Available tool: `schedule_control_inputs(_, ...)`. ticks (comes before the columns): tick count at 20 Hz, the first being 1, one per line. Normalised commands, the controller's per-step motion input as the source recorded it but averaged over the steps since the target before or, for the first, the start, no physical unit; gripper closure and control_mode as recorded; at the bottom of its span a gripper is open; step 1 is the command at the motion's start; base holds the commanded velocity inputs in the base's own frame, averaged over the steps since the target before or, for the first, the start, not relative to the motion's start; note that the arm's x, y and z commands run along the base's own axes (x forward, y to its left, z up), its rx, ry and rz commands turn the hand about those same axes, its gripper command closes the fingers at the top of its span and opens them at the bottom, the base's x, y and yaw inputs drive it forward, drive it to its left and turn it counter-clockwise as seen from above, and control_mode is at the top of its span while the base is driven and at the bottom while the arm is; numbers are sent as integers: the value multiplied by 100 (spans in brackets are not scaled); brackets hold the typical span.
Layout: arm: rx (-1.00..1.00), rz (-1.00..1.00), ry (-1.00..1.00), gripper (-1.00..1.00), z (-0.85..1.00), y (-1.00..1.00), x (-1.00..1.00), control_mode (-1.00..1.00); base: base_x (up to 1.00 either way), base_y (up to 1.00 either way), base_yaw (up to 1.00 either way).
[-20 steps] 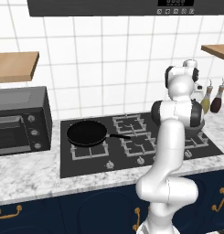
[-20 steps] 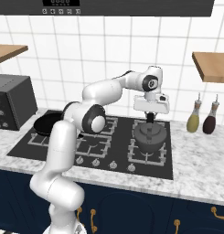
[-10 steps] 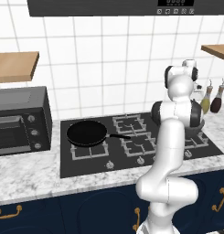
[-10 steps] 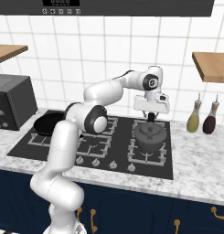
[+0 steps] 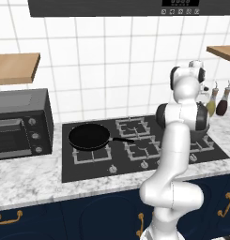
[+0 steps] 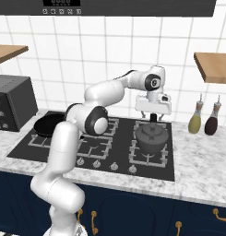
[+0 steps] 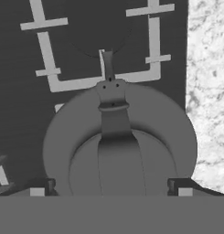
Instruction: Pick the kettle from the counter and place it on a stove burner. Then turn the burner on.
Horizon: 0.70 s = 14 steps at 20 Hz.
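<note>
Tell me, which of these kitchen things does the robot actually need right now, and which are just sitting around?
Needed: the kettle, the stove burner under it, the knobs, the gripper.

Sitting around: the frying pan, two bottles, the toaster oven, the wooden shelves.

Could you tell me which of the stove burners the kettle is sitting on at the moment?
The kettle sits on the front right stove burner, below the gripper. The frying pan covers the far left one; the others are bare.

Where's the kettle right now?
In the right base view the kettle sits on the front right stove burner, directly under the gripper, left of the two bottles.
</note>
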Motion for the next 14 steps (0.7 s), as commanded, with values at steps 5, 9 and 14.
schedule_control_inputs(5, 0, 0, -7, -100, 50, 6, -51, -100, 0, 0, 0)
schedule_control_inputs(9, 0, 0, -11, -100, 32, 12, -70, -100, 0, 0, 0)
schedule_control_inputs(14, 0, 0, -16, -100, -3, 22, -100, -100, 0, 0, 0)
